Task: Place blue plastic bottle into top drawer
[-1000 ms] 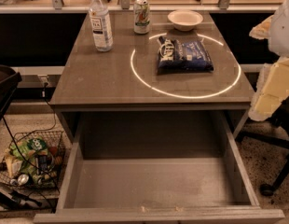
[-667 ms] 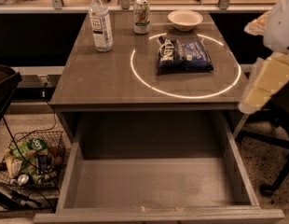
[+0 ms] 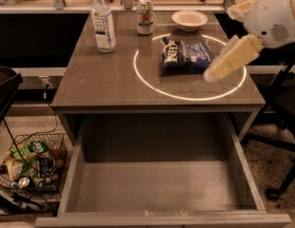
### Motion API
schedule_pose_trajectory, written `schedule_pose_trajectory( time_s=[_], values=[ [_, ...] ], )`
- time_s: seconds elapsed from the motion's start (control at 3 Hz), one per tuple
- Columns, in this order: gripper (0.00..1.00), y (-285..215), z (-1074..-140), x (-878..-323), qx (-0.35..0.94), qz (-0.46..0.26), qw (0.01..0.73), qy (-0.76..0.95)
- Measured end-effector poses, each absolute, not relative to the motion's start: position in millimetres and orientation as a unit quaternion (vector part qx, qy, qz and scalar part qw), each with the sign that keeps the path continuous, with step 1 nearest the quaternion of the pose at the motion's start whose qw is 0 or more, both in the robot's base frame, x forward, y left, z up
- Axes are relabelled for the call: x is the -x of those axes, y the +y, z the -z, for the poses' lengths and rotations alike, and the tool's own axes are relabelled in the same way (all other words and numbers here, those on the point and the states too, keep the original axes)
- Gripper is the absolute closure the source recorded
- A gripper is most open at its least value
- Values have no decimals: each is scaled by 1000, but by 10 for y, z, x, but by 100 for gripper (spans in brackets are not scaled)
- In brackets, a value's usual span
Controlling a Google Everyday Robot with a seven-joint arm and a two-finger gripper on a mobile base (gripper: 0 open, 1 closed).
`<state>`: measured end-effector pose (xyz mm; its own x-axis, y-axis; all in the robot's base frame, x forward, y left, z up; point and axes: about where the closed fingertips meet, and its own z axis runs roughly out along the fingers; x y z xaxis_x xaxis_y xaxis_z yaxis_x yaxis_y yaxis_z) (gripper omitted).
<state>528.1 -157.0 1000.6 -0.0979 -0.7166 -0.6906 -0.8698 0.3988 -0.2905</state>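
Note:
The blue plastic bottle stands upright at the back left of the table top; it is clear, with a white cap and a white-and-blue label. The top drawer is pulled out wide below the table front, and its flat floor holds nothing. My gripper, a cream-coloured end on the white arm, hangs above the right side of the table, over the right edge of the dark blue chip bag. It is far to the right of the bottle and touches nothing.
A green-and-white can and a white bowl stand at the back of the table. A bright ring of light lies around the chip bag. A wire basket of packets sits on the floor at left. A chair base is at right.
My arm has swung in from the right edge, up and to the left, so that the gripper is over the table by the chip bag. Bottle, can, bowl and drawer have not moved.

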Motion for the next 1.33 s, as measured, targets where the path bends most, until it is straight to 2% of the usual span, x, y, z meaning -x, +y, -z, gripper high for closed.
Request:
schedule_pose_trajectory(
  time_s=[0.33,0.67,1.0,1.33],
  values=[
    [0,-1304,-9987,-5525,499,-154,463,716],
    [0,-1136,-10031,-5638,456,-175,531,692],
    [0,-1097,-10010,-5657,455,-178,533,690],
    [0,-831,-9918,-5858,445,-202,554,674]
  ],
)
